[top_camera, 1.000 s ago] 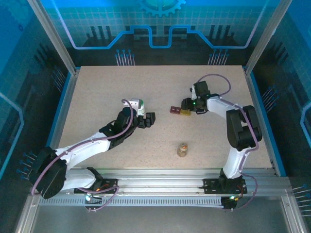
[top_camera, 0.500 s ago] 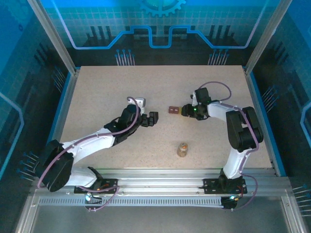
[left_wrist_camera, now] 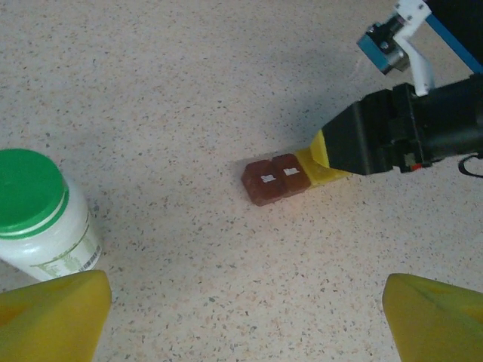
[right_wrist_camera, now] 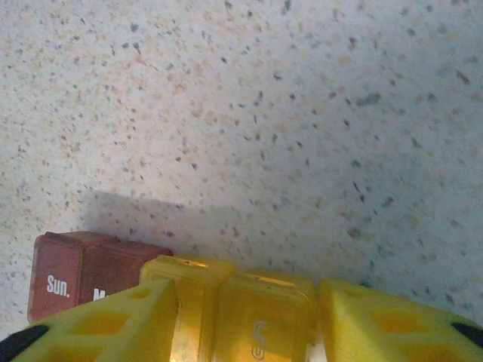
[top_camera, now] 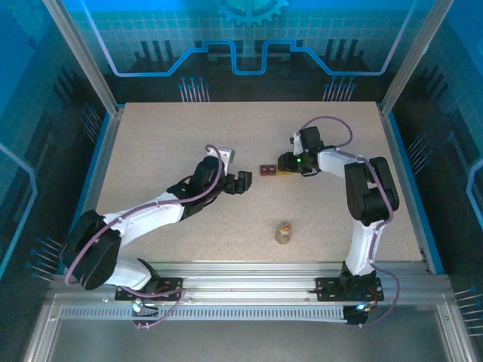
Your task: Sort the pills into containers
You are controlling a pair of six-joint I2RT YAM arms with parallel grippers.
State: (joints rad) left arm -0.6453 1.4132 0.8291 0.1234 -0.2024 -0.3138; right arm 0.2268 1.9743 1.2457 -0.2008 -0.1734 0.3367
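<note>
Right gripper (right_wrist_camera: 247, 324): its yellow pads (right_wrist_camera: 106, 326) flank the yellow box (left_wrist_camera: 311, 170) at the bottom of the wrist view. Can't tell if it's clamped. Dark red box (left_wrist_camera: 273, 179) touches the yellow box's left side, mid-frame. Both lids shut, contents hidden; red lid reads "Sun." Left gripper (top_camera: 241, 183) is wide open, holding nothing, with the green-capped white bottle (left_wrist_camera: 38, 211) at lower left.

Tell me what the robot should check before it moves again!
1. Right gripper fingers sit on both sides of the yellow box: ok.
2. Grip on the yellow box is tight: cannot tell.
3. Dark red box is apart from the yellow box: not ok, they sit right against each other.
4. Left gripper is open and holding nothing: ok.
5. Green-capped bottle stands upright, away from the boxes: ok.
</note>
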